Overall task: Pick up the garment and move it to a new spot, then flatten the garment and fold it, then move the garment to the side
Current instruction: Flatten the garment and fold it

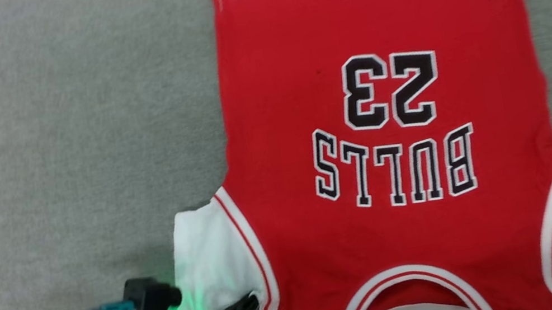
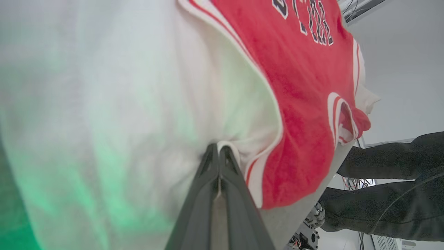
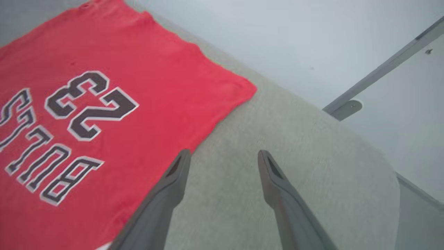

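The garment [image 1: 382,113], a red jersey T-shirt with white sleeves and a black-and-white number and lettering, lies spread flat on the grey table with its collar toward me. My left gripper [image 1: 250,300] is shut on the garment's white left sleeve [image 1: 205,269] near the striped armhole trim. Up close in the left wrist view, the pinched sleeve fabric [image 2: 227,146] bunches at my left gripper [image 2: 218,150]. My right gripper [image 3: 223,158] is open above bare table just beside the garment's [image 3: 104,104] red side edge, holding nothing.
The grey felt-covered table [image 1: 55,160] stretches wide to the left of the garment. A person's dark-trousered legs [image 2: 388,194] stand beyond the table edge in the left wrist view. A pale floor and a grey bar [image 3: 381,69] lie past the table's rounded corner.
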### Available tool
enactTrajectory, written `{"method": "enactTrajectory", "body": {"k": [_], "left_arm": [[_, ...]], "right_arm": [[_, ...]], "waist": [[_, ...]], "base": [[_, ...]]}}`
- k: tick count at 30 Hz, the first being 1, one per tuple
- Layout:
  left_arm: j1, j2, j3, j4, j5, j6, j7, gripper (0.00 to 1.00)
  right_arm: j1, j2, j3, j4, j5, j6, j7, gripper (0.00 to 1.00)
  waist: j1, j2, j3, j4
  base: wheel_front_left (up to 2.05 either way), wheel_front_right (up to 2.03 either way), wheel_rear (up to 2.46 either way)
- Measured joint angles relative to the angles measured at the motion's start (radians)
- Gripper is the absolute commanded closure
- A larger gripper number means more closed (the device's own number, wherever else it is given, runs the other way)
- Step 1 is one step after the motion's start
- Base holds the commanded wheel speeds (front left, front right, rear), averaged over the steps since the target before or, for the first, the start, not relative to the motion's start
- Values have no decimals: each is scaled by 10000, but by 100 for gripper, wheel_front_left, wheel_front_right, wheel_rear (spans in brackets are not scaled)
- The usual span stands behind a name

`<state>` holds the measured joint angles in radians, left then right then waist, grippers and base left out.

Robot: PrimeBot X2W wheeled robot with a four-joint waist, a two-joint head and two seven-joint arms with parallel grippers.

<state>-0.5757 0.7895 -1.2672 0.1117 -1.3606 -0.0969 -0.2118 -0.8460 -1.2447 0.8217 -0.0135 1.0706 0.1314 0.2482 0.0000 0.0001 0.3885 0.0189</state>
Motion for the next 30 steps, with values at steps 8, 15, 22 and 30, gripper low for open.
{"method": "enactTrajectory", "body": {"k": [8, 15, 22, 30], "left_arm": [[-788, -669, 17, 10, 487, -90, 232, 100], [-1222, -1275, 44, 144, 740, -355, 205, 100], [-1481, -1639, 56, 182, 882, -522, 117, 100], [-1593, -1779, 33, 320, 894, -589, -33, 100]], "right_arm": [[-3061, 2278, -196, 4034, -573, 0, 2556, 0], [-4741, 3486, -420, 7131, -742, 0, 4098, 0], [-5467, 4153, -571, 8811, -585, -2, 5361, 0], [-5697, 4123, -518, 8880, -418, -13, 5664, 100]], "waist": [[-1, 0, 777, 797], [0, -1, 1538, 1610], [0, -1, 2195, 2166], [-1, 0, 2424, 2381]], "base": [[0, 0, 0], [0, 0, 0], [0, 0, 0], [0, 0, 0]]}}
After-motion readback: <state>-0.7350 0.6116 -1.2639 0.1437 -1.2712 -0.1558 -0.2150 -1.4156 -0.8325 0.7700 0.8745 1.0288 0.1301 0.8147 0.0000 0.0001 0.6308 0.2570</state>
